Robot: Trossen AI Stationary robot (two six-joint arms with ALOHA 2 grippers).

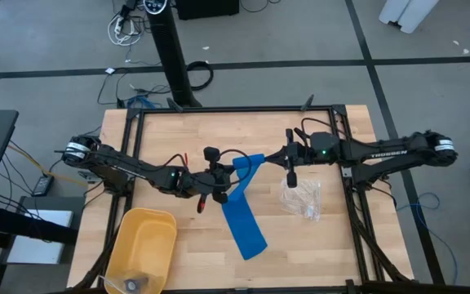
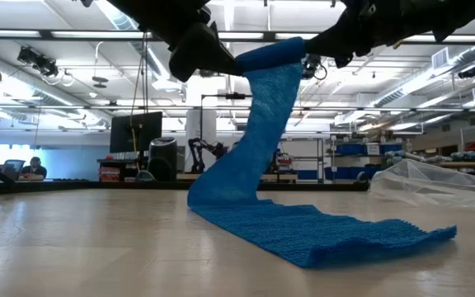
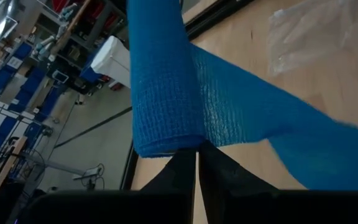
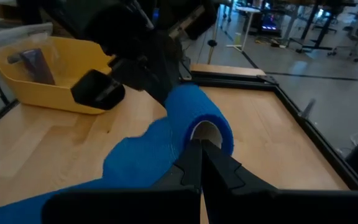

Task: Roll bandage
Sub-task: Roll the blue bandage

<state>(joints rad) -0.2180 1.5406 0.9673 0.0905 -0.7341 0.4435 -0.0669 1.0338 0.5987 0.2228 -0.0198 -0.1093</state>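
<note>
Blue bandage: soft knit strip; its free end lies flat on the wooden table, the rest rises off the wood to a rolled end held in the air between the two grippers, above the table's middle.
Rolled end: a short blue tube with a pale hollow core, seen end-on in the right wrist view.
Writing: white letters "TROSSEN" run along the right arm; no other writing is readable.
Right gripper: reaches in level from the right side, fingers pressed together and pinching the edge of the roll at its open end.
Left gripper: comes from the left side, forearm high over the table, fingers nearly together, clamped on the bandage at the opposite end of the roll.
Both arms: stretched toward each other, meeting at the roll well above the tabletop, as the low view shows.
Plastic bag: clear, crinkled, lying on the table just right of the strip.
Yellow bin: at the table's near left corner, apart from the bandage, a small dark item inside.
</note>
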